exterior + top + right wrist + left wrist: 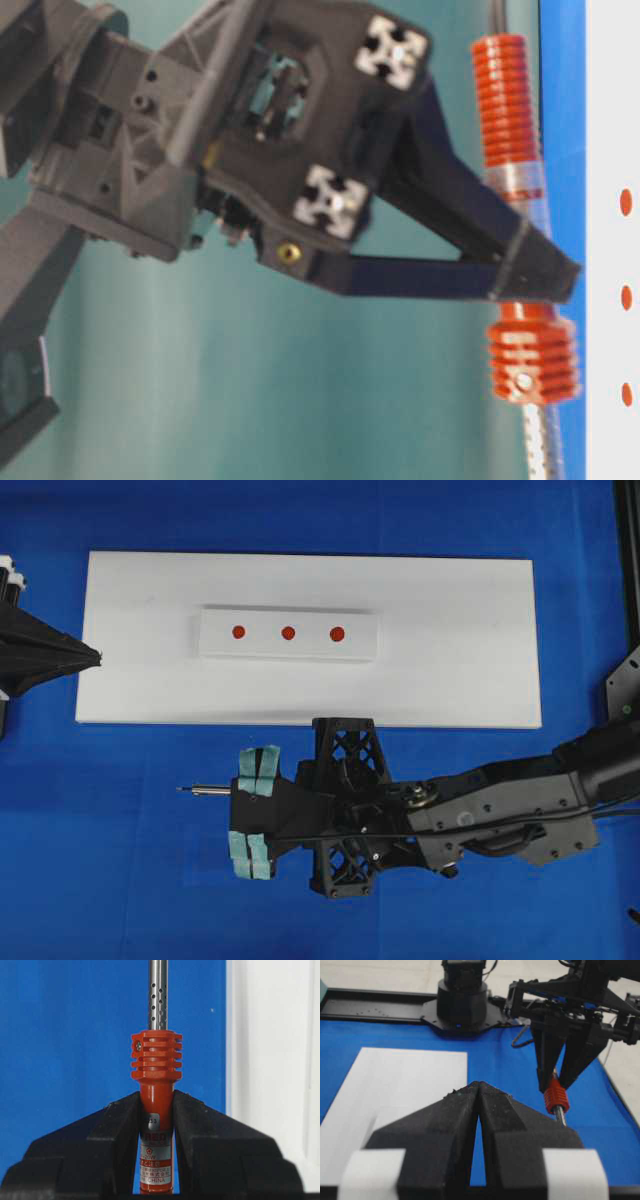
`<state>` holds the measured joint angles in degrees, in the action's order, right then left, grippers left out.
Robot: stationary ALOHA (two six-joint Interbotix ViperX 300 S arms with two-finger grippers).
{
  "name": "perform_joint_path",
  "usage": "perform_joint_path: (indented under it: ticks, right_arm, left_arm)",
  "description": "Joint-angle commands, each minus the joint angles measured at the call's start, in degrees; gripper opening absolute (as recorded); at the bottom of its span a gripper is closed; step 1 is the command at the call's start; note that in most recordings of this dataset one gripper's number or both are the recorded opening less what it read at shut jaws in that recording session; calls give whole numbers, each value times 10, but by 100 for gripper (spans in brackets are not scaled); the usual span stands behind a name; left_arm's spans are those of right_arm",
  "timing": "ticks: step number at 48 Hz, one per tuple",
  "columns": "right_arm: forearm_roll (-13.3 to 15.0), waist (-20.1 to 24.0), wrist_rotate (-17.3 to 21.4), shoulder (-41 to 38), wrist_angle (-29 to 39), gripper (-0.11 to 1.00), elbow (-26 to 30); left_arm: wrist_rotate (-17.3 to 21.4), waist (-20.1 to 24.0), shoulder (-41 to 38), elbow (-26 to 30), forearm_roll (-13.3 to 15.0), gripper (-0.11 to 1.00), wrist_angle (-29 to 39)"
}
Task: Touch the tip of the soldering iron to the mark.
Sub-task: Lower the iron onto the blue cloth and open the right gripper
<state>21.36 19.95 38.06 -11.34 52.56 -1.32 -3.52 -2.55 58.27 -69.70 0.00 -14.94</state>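
Right end effector (156, 1125) is pinching the soldering iron (156, 1110) by its red-orange handle, both black fingers (115, 1140) pressed against the handle's sides just behind the ribbed collar. In the overhead view this end effector (236, 815) hangs over the blue counter (120, 880), below the near long edge of the white board (460, 670), its upper bracket just overlapping that edge. The silver shaft runs out past the fingers, roughly parallel to that edge, and the tip (181, 789) ends over bare blue, short of the board and pointing along it rather than at it.

On the board lies the white block (288, 650) with its row of three red dots; the mark (288, 633) is the middle one, well apart from the tip and farther in from the board's near edge.

Left end effector (97, 658) sits at the board's left short edge, its tips reaching past that edge, high above the board, fingers pressed together with nothing between them, as the left wrist view (479, 1091) confirms.
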Motion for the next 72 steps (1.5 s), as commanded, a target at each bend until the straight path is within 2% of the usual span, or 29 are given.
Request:
perform_joint_path:
  ticks: [1, 16, 31, 45, 72]
  right_arm:
    - [1, -1, 4, 5, -17, 6, 1]
    - [-2, -3, 7, -18, -156, 6, -64]
    - [-4, -14, 36, -51, -204, 6, -114]
    - [-4, -15, 37, -67, -343, 6, -156]
    - [-3, -23, 40, -89, -359, 6, -158]
  left_arm:
    - [1, -4, -3, 4, -1, 0, -3]
    - [1, -4, -3, 4, -1, 0, -3]
    - [1, -4, -3, 4, -1, 0, -3]
    - [1, -2, -2, 4, -1, 0, -3]
    - [0, -2, -3, 4, -1, 0, -3]
